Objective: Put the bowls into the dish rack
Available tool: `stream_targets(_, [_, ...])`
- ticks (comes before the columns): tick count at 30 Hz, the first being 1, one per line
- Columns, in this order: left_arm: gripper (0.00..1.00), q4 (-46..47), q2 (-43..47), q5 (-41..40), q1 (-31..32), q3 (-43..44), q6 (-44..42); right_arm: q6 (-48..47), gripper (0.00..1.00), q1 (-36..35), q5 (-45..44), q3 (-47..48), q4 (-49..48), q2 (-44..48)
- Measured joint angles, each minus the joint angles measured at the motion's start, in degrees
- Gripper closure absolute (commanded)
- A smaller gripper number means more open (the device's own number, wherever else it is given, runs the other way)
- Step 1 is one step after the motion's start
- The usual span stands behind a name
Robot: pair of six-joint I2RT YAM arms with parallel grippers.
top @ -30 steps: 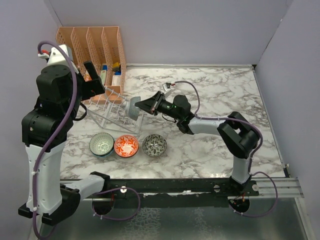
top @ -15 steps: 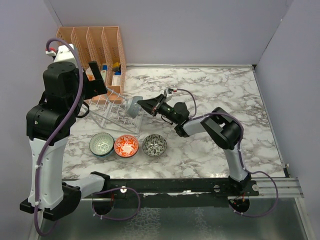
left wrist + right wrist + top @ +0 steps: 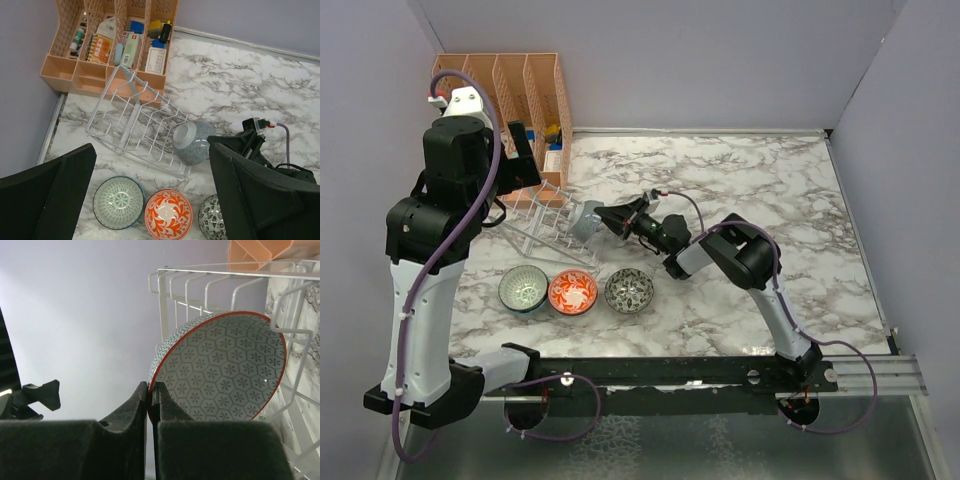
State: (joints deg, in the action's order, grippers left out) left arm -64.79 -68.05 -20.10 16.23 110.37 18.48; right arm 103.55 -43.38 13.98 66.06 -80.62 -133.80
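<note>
While three bowls wait in a row on the marble surface (image 3: 760, 180), seen from above, the first loading step looks under way: the right tool (image 3: 604, 215) reaches low across to the right end of the dish rack (image 3: 542, 228) with a grey-blue bowl (image 3: 583, 218) tipped on its side. The teal bowl (image 3: 523, 289), orange bowl (image 3: 573, 292) and dark-flowered bowl (image 3: 629, 290) sit just in front of the rack, upright. The left tool (image 3: 520, 160) hangs high near the orange file organizer (image 3: 500, 80).

From the left wrist, that tool's fingers (image 3: 55, 195) are spread wide with nothing between them; the grey-blue bowl sits at the rack's near right corner, foot facing left.

From the right wrist, the tool is pinched nearly shut on the bowl's rim, and rack prongs cross beside and behind the bowl. Whether it is seated between prongs I cannot tell.

Next, I judge, the bowl must settle on edge into a slot before the grip eases, or it may roll out.
</note>
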Motion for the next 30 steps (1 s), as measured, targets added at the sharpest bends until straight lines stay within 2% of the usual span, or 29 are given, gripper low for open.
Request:
stream_targets(10, [0.01,0.39,-0.28,0.15,0.0,-1.68,0.02,4.81,0.98,0.0,0.28,0.26,-0.48,-2.93])
stream_targets(17, [0.01,0.66,-0.48,0.42,0.0,-2.21,0.02,6.36,0.77,0.0,1.36,0.26,-0.48,-3.69])
stream_targets(22, [0.01,0.96,-0.48,0.57,0.0,-2.21,0.02,6.78,0.65,0.26,3.13,0.26,-0.39,-4.31])
stream_targets(26, [0.01,1.27,-0.48,0.59,0.0,-2.21,0.02,6.38,0.62,0.37,4.33,0.39,-0.37,-4.31])
stream_targets(30, [0.01,1.29,-0.48,0.61,0.0,-2.21,0.02,5.81,0.51,0.72,5.2,0.39,-0.31,-4.28])
